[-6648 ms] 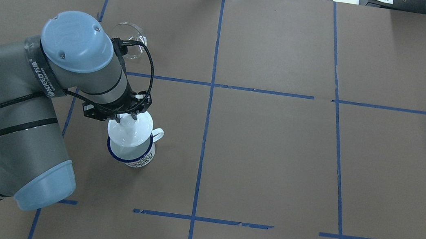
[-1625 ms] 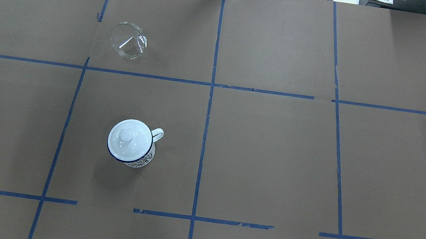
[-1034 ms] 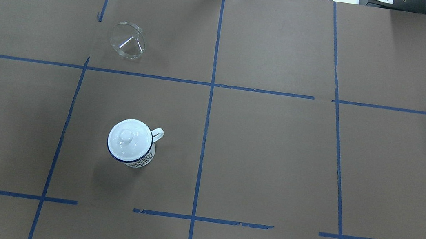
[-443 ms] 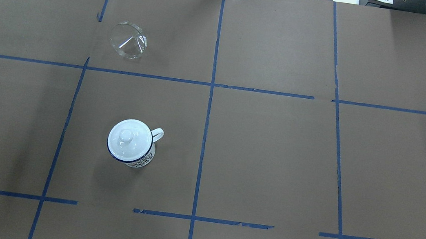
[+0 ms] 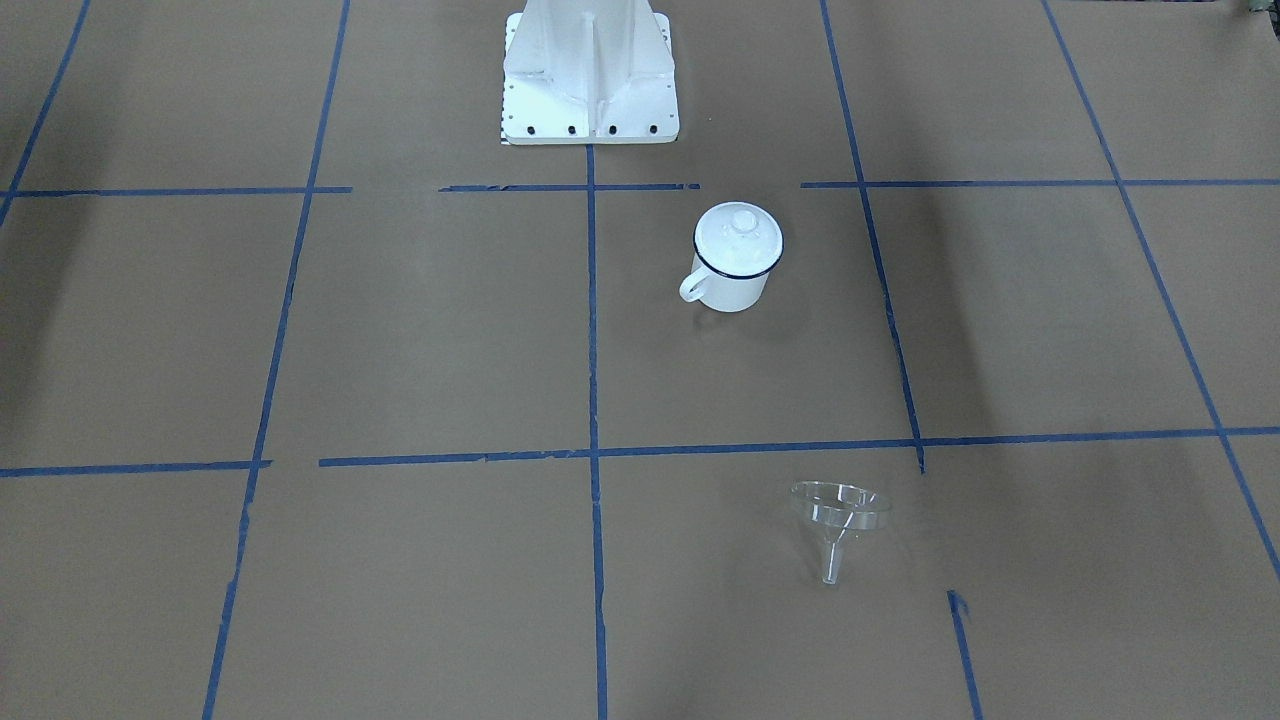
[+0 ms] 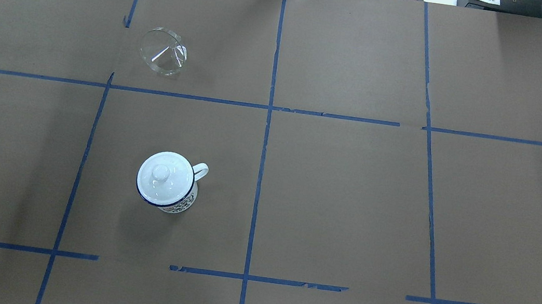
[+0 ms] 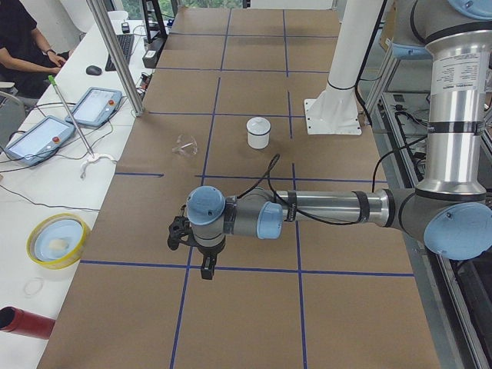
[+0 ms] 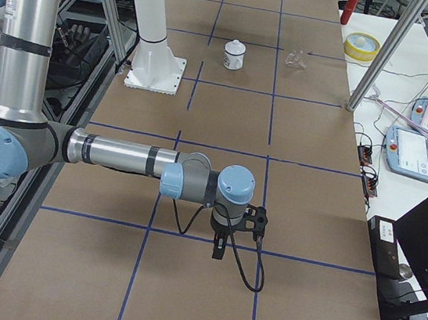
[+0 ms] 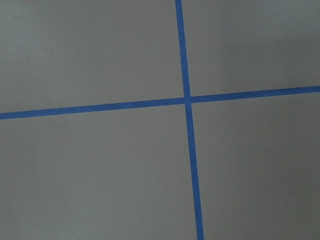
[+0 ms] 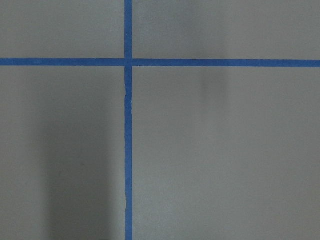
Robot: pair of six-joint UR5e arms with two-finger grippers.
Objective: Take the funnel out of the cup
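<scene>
The clear funnel [image 6: 162,51] [image 5: 840,515] lies on its side on the brown paper, apart from the cup and farther from the robot base. The white cup [image 6: 175,201] [image 5: 735,285] has a dark blue rim and stands upright with a round white knobbed lid [image 6: 161,174] on top. Neither gripper shows in the overhead or front views. At the table's near end in the exterior left view, my left gripper [image 7: 206,270] hangs above bare paper. My right gripper [image 8: 218,251] does the same in the exterior right view. Both are open.
The white robot base plate [image 5: 590,110] stands just behind the cup. A yellow-rimmed bowl [image 7: 55,240], a red cylinder [image 7: 23,321], tablets [image 7: 94,106] and a metal post [image 7: 115,58] line the side bench, where a person [image 7: 23,38] sits.
The left arm, which held the white lid over the cup, has let it go on the cup and drawn back out of the overhead view. Funnel and cup have not moved.
</scene>
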